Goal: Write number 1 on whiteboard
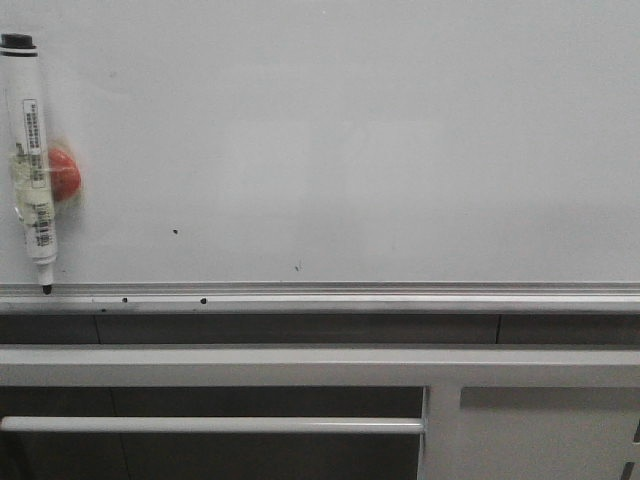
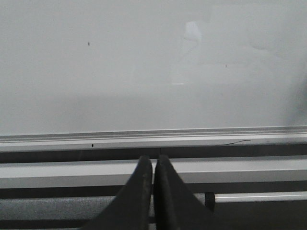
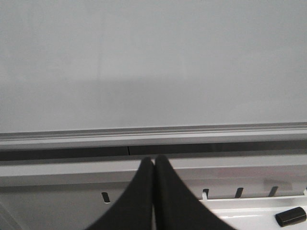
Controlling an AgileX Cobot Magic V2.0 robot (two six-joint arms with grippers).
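The whiteboard (image 1: 350, 150) fills the front view, pale and glossy, with a silver rail (image 1: 350, 292) along its bottom. No drawn stroke of the number 1 shows on it, only tiny specks. A white marker pen (image 1: 30, 160) with a black tip stands against the board at far left, tip down on the rail, next to a red round magnet (image 1: 64, 174). My left gripper (image 2: 154, 161) is shut and empty, below the rail, and the board (image 2: 144, 67) fills that view. My right gripper (image 3: 154, 160) is shut and empty, also below the rail, facing the board (image 3: 153, 62). Neither gripper shows in the front view.
A grey metal frame (image 1: 300, 365) with a horizontal bar (image 1: 210, 424) runs below the board. A small black cap-like piece (image 3: 290, 217) lies on a white ledge in the right wrist view.
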